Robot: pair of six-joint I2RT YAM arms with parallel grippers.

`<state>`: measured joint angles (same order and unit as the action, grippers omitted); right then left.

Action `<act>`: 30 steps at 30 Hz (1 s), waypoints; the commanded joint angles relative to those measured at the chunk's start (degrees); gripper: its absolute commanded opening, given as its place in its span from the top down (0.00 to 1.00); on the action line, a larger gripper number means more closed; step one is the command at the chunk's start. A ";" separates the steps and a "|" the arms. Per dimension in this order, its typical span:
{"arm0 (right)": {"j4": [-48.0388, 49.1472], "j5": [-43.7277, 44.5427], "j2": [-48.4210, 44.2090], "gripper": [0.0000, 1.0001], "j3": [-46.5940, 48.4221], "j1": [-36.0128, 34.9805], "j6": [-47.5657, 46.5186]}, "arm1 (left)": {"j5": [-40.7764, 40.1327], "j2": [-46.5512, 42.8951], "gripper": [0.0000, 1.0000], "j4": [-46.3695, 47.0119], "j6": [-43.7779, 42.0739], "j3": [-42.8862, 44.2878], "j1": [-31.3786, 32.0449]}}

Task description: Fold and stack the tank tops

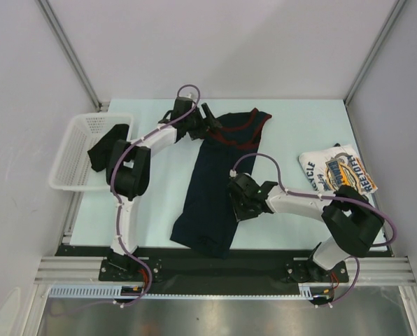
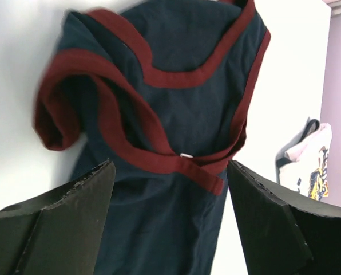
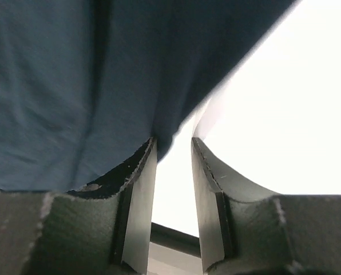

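Just ahead of the left end effector [image 2: 170,172], the navy tank top [image 2: 182,114] shows its dark-red-trimmed straps and neckline lying crumpled on the pale desk [image 1: 159,189]. This end effector is released, its fingers [image 2: 73,217] spread wide and nothing between them. From the straps the top runs as a long narrow strip toward the near edge of the desk. The right end effector [image 3: 173,143] sits at the strip's right edge, about midway along. Its fingers [image 3: 136,189] are drawn close with a narrow gap. The cloth edge lies right at the tip of one finger, and I cannot tell whether it is pinched. Well to the right of that end effector lies the white tank top [image 1: 338,171], folded, print up. Left of the left end effector stands a white basket [image 1: 75,150] holding a dark cloth [image 1: 107,143].
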<state>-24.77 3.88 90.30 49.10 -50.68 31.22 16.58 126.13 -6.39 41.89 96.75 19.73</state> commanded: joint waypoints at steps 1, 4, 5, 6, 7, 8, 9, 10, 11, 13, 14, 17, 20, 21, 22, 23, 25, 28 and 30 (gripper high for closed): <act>-5.46 0.43 -2.67 0.64 -2.96 0.49 -0.20 | -3.92 -0.27 0.16 1.47 3.98 1.16 -0.04; -6.51 0.34 -4.86 0.64 -4.01 1.19 -0.37 | -5.06 0.00 0.16 3.93 6.18 0.11 -0.04; -6.86 0.25 -5.22 0.64 -4.10 1.28 -0.55 | -5.06 0.26 0.16 5.24 6.80 0.11 -0.04; -7.21 0.25 -5.66 0.63 -4.01 1.45 -0.64 | -5.24 0.96 0.16 5.77 7.85 0.28 -0.13; -7.39 0.34 -5.84 0.62 -4.01 1.72 -0.81 | -5.68 1.23 0.16 5.95 8.12 0.63 -0.21; -7.92 0.34 -6.45 0.56 -4.01 1.72 -0.73 | -6.03 1.40 0.16 6.21 8.47 0.63 -0.48; -7.92 0.34 -6.98 0.52 -3.75 1.72 -0.72 | -6.03 1.49 0.16 6.13 9.17 0.29 -0.65; -8.01 0.25 -7.59 0.49 -3.84 1.81 -0.64 | -5.77 1.32 0.16 7.96 9.35 0.11 -1.18; -7.75 0.16 -9.16 0.43 -3.92 1.81 -0.46 | -5.85 1.23 0.16 8.06 9.44 0.02 -1.35; -7.13 -0.89 -10.58 0.39 -4.54 1.90 -0.02 | -6.47 1.05 0.16 7.36 8.65 0.54 -1.62; -6.09 -1.85 -11.11 0.39 -4.72 1.98 0.15 | -6.73 1.05 0.16 6.84 7.95 0.89 -1.71; -3.10 -6.05 -10.76 0.39 -5.07 2.60 0.59 | -5.86 2.19 0.16 6.83 7.86 2.83 -2.06; 1.30 -10.71 -9.27 0.41 -5.24 3.12 1.12 | -5.77 3.77 0.16 5.34 8.03 4.85 -2.15; 2.44 -11.69 -8.57 0.41 -5.42 3.56 1.30 | -5.77 4.65 0.16 5.34 8.21 5.90 -2.23; 3.41 -12.22 -8.13 0.41 -5.42 3.74 2.08 | -5.77 5.09 0.16 5.43 8.21 6.43 -2.24; 5.16 -12.93 -7.69 0.41 -5.51 3.83 2.44 | -5.85 5.62 0.16 5.60 8.21 7.04 -2.15; 6.23 -12.93 -5.68 0.42 -5.16 4.09 3.05 | -5.77 7.46 0.16 5.25 8.30 9.68 -2.15; 7.46 -12.67 -2.69 0.44 -4.28 4.09 3.84 | -5.16 10.27 0.16 4.29 8.73 13.37 -2.15; 8.42 -12.75 -1.45 0.48 -4.36 3.92 4.64 | -5.15 12.11 0.16 4.02 9.26 15.21 -2.15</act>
<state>-19.68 -8.01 86.65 44.21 -46.61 34.28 11.11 136.31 -2.35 49.69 107.55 17.72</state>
